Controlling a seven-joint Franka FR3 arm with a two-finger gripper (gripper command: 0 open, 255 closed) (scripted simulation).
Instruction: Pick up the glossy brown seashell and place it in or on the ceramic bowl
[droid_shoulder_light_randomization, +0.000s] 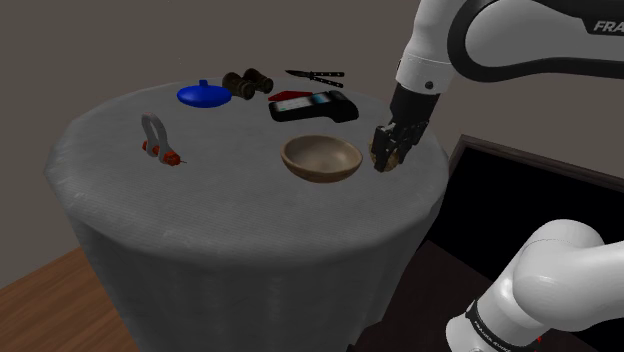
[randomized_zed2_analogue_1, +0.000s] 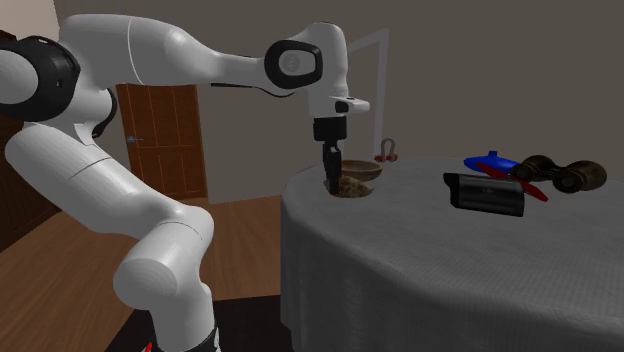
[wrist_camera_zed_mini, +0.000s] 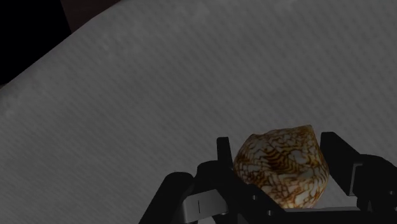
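Gripper (droid_shoulder_light_randomization: 388, 157) clamped on the mottled brown seashell (wrist_camera_zed_mini: 281, 167), just beside the bowl (droid_shoulder_light_randomization: 320, 172). Risk: the rounded, glossy shell may slip free and drop outside the bowl

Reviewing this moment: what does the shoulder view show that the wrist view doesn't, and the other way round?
The shoulder view adds the bowl beside the gripper, plus a blue disc-shaped object, binoculars, a black device, a folding knife and a red-and-silver shackle spread across the table. The wrist view adds the seashell close up, with its cream-and-brown mottled pattern, and the fingers against its two sides. Both share the gripper, the seashell between its fingers, and the grey tablecloth.
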